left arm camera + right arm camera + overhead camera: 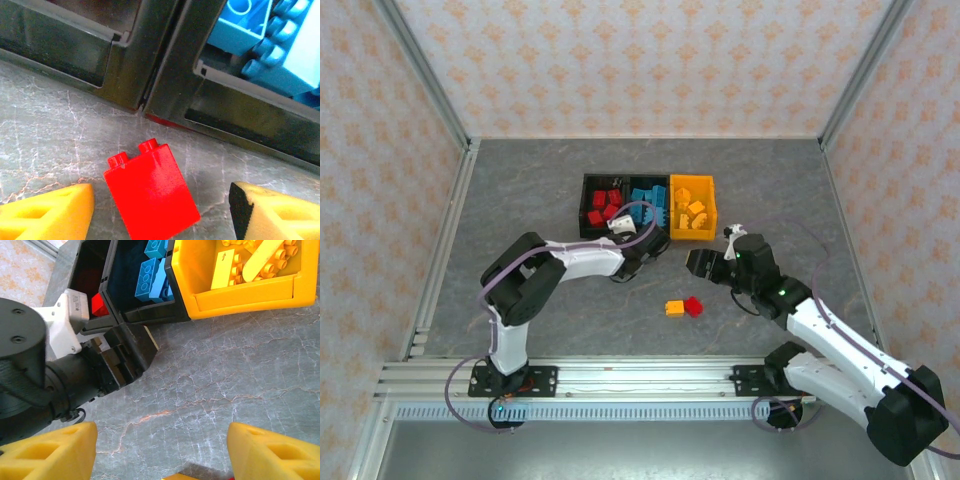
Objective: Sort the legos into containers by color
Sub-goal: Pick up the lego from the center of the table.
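Three joined containers stand mid-table: a black bin (603, 178) of red legos, a black bin (648, 178) of blue legos (270, 45), and an orange-yellow bin (691, 178) of yellow ones. In front of the black bins my left gripper (643, 246) is down at the table. It is open around a red lego (152, 192) lying flat, with a gap on each side of the brick. My right gripper (705, 265) hovers open over bare table (162, 452), in front of the yellow bin (240, 295). An orange lego (674, 308) and a red lego (693, 306) lie touching, nearer the arms.
The left arm's wrist (75, 375) sits close to the left of my right gripper. Metal frame rails (445, 230) and patterned walls bound the grey marbled table on three sides. Open floor lies right of the yellow bin and around the two loose bricks.
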Controlling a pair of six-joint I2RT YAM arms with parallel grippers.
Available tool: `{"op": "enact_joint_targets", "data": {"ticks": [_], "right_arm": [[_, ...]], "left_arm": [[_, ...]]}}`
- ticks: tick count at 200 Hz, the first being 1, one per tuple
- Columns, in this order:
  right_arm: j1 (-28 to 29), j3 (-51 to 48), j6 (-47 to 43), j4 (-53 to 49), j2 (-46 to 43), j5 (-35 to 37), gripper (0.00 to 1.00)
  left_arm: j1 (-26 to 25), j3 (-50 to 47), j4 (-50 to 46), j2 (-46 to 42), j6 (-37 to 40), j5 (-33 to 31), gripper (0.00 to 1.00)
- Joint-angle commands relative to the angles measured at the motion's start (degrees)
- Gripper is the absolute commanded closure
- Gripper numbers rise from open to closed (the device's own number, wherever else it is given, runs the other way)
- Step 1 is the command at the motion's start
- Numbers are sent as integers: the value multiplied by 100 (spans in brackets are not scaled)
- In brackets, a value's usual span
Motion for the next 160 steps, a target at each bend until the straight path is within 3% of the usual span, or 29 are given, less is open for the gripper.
{"op": "enact_joint_targets", "data": {"ticks": [1,48,88,129,160], "right_arm": [[29,-32,-130,-47,-42,142,31],[26,-41,-125,-78,-57,178,31],[26,-73,-110,-46,-45,213,31],[26,-106,-67,77,31,156,31],[26,-83,-93,161,118,-102,31]], "left_arm": [[-44,211,-409,228,38,-361,27],[-36,343,-622,512,-65,-476,42],[-57,196,-658,358,-26,-396,66],[-145,-53,-754,-113,189,-365,69],[-157,-533,-615,-1013,473,-242,68]]}}
